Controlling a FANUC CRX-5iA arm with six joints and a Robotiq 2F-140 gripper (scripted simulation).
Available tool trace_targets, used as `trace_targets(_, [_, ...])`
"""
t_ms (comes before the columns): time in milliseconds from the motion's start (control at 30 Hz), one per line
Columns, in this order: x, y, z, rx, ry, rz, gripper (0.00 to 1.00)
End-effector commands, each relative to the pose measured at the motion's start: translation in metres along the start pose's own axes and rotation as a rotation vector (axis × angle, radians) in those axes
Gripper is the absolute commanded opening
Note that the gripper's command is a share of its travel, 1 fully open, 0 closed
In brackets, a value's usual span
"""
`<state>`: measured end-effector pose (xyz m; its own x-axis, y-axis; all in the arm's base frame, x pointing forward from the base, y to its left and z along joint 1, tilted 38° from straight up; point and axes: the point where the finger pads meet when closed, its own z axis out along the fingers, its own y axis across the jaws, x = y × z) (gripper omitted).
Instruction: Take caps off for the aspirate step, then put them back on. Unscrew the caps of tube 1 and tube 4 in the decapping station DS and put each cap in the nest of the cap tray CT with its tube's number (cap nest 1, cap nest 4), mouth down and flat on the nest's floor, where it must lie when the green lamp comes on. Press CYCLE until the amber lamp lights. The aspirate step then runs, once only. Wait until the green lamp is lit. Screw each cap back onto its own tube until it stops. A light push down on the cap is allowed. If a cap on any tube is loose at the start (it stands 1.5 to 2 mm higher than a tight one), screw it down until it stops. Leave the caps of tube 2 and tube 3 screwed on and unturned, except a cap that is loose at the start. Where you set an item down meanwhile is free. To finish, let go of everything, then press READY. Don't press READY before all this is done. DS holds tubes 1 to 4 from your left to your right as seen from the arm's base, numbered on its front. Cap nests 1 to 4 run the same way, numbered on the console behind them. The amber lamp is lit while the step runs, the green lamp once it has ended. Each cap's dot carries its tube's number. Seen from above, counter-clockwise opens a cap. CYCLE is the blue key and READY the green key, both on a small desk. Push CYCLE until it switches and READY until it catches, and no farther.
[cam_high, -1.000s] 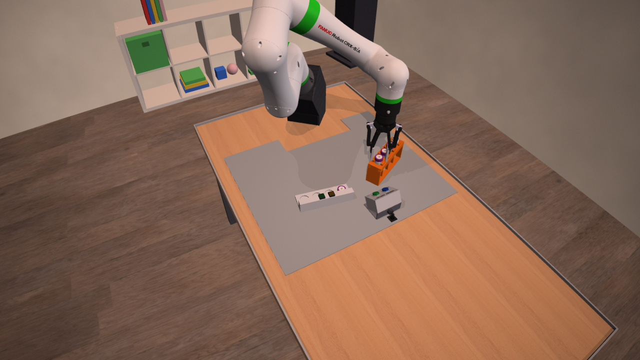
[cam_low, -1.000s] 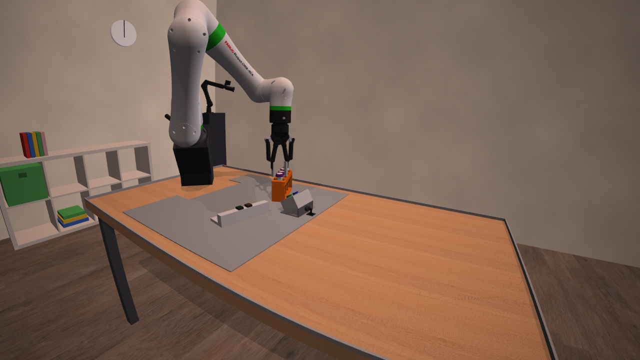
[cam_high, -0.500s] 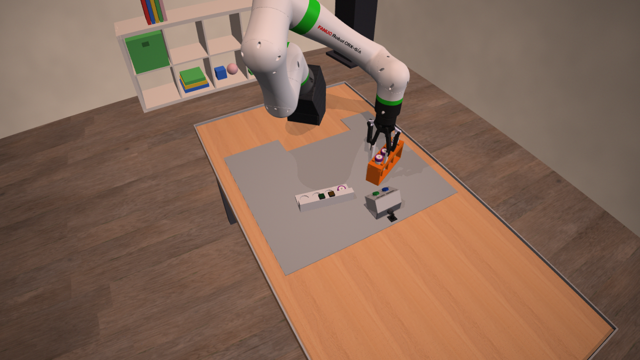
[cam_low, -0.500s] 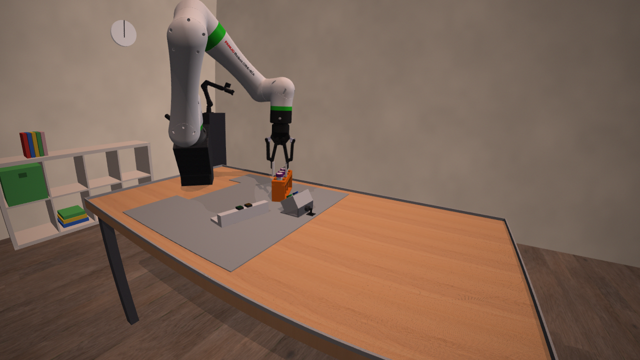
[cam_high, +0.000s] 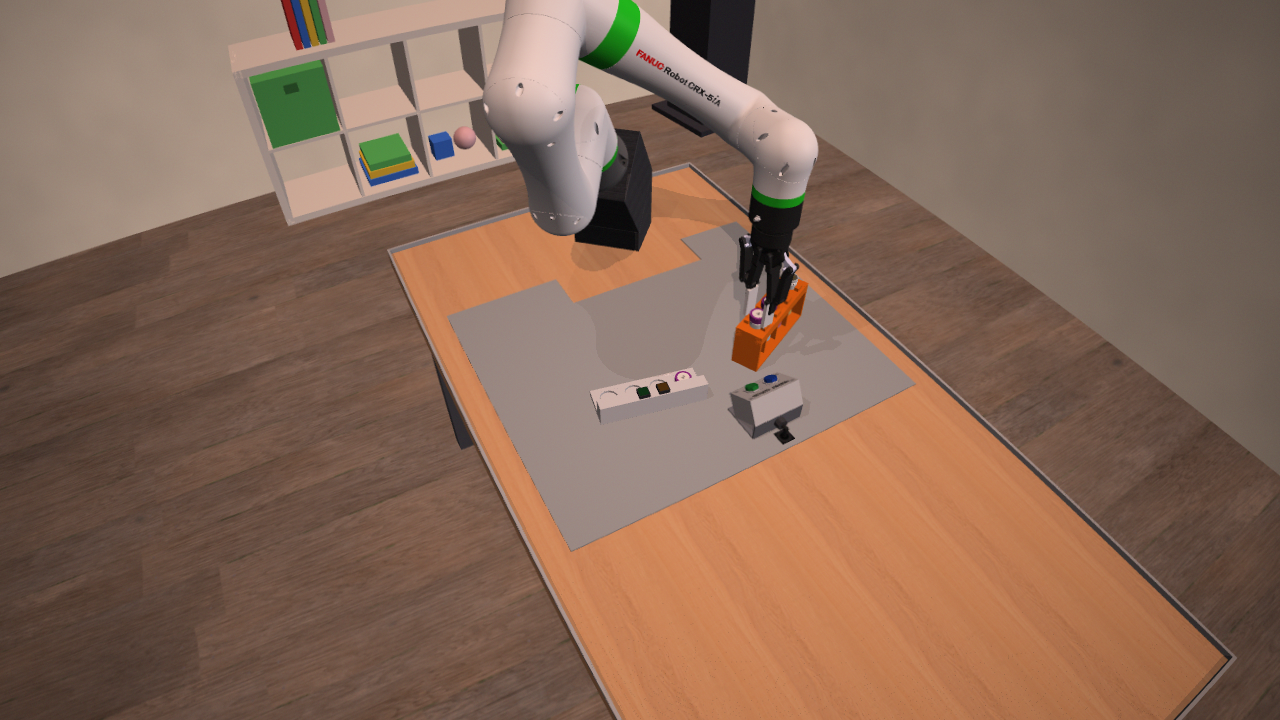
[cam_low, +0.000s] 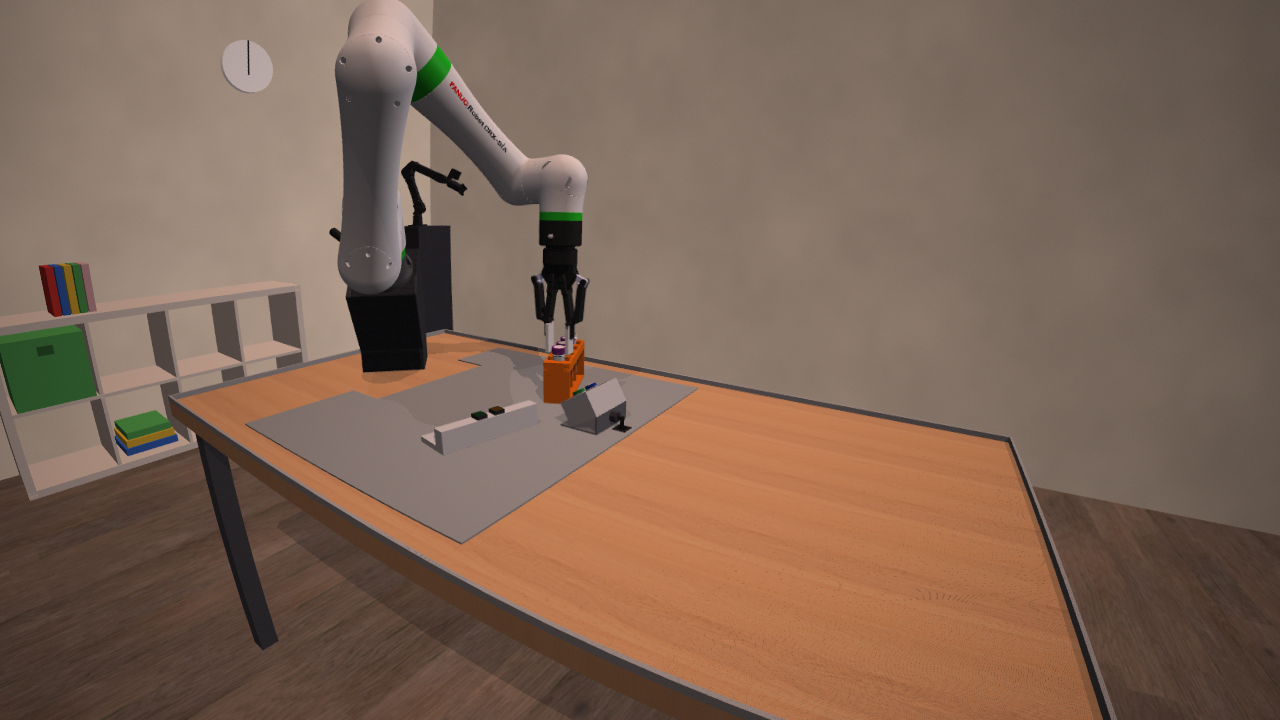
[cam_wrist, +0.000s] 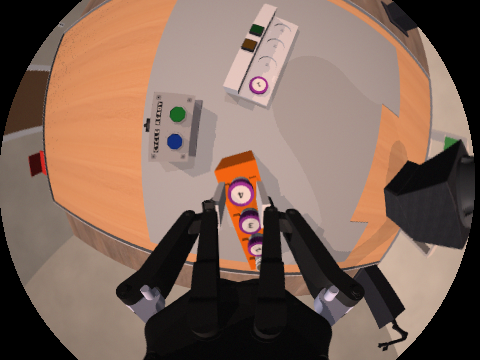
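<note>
The orange decapping station (cam_high: 769, 326) stands on the grey mat, also in the wrist view (cam_wrist: 243, 207). Three purple-rimmed caps show in its row. My gripper (cam_wrist: 240, 190) hangs straight over the end cap, the cap of tube 4 (cam_wrist: 240, 194), with one fingertip close on each side; the fingers stand slightly wider than the cap, open. The caps of two more tubes (cam_wrist: 250, 223) lie behind it between my fingers. The last tube is hidden under my palm. The white cap tray (cam_high: 648, 394) holds one cap (cam_wrist: 259, 84) in its end nest.
The small grey desk (cam_high: 765, 404) with the green key (cam_wrist: 178, 114) and the blue key (cam_wrist: 175, 140) stands near the station. Two dark lamp blocks (cam_high: 651, 389) sit on the tray's console. The arm's black base (cam_high: 617, 201) stands at the table's far end.
</note>
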<state>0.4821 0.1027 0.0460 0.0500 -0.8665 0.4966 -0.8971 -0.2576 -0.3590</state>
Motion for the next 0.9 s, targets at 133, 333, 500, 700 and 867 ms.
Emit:
trace_targets(133, [-0.0001,-0.0001,-0.0001,0.002,0.001,0.001,0.0])
trace_targets(333, [-0.0001,-0.0001,-0.0001,0.002,0.001,0.001,0.0])
trace_targets(500, [-0.0001,-0.0001,-0.0001,0.001,0.001,-0.149,0.0])
trace_targets(700, [-0.0001,-0.0001,-0.0001,0.001,0.001,-0.449,0.0])
trace_targets(867, [-0.0001,-0.0001,-0.0001,0.001,0.001,-0.523,0.0])
